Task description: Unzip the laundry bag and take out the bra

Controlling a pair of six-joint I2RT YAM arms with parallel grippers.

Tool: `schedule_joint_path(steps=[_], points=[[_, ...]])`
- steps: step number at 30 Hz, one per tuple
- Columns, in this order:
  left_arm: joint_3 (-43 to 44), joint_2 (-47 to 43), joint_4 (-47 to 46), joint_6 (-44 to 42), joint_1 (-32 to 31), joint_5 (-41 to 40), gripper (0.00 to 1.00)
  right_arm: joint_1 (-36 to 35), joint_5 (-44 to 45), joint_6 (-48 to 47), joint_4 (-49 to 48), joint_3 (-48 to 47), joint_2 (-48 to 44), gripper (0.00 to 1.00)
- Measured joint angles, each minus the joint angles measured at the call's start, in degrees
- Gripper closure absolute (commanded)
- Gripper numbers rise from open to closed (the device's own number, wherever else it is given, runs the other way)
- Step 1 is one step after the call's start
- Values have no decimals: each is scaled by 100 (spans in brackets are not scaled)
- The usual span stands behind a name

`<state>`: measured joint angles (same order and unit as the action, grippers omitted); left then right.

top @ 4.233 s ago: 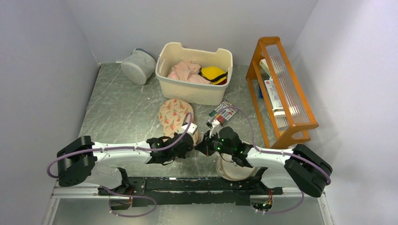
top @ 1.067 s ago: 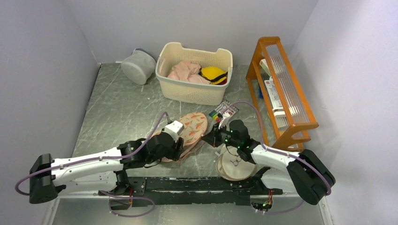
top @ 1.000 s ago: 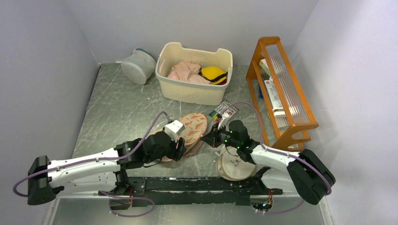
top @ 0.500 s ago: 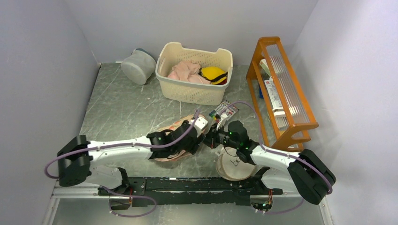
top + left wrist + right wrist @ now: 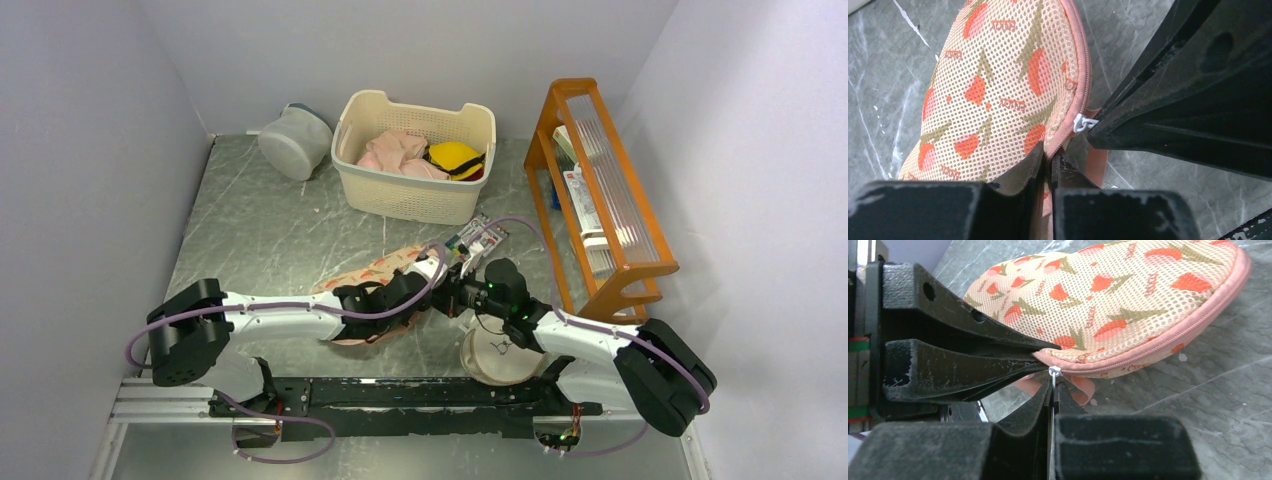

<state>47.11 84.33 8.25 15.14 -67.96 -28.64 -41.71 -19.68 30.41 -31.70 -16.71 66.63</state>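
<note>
The laundry bag [image 5: 372,272] is a peach mesh case with orange floral print, lifted on edge near the table's middle. My left gripper [image 5: 441,289] is shut on its pink zipped rim [image 5: 1050,155], right beside the white zip pull [image 5: 1082,123]. My right gripper [image 5: 460,296] is shut on the white zip pull [image 5: 1053,372], its fingertips touching the rim from below [image 5: 1053,390]. The zip looks closed along the visible edge [image 5: 1168,340]. The two grippers almost touch. The bra is hidden.
A cream basket [image 5: 400,205] with pink clothes [image 5: 398,150] and a yellow item [image 5: 455,158] stands behind. A marker pack [image 5: 478,240] lies just beyond the grippers. An orange rack [image 5: 600,190] stands right, a grey pouch [image 5: 295,140] back left, and a round cream pouch [image 5: 497,360] under my right arm.
My left gripper has closed on the bag's rim beside the zip pull. The bag has tipped up on edge. My right gripper has stayed on the pull.
</note>
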Motion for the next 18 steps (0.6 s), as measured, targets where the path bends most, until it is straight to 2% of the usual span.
schedule_joint_path(steps=[6,16,17,18], points=[[-160,-136,-9,-20,-11,-70,93,11,378,57,214,0,-61,100],[-1005,-1563,186,249,-11,-81,93,258,1246,162,240,494,-730,100],[-1075,-1707,205,323,-11,-83,92,278,1268,155,245,494,-730,100],[-1134,-1827,223,389,-11,-83,87,282,1266,149,238,494,-730,100]])
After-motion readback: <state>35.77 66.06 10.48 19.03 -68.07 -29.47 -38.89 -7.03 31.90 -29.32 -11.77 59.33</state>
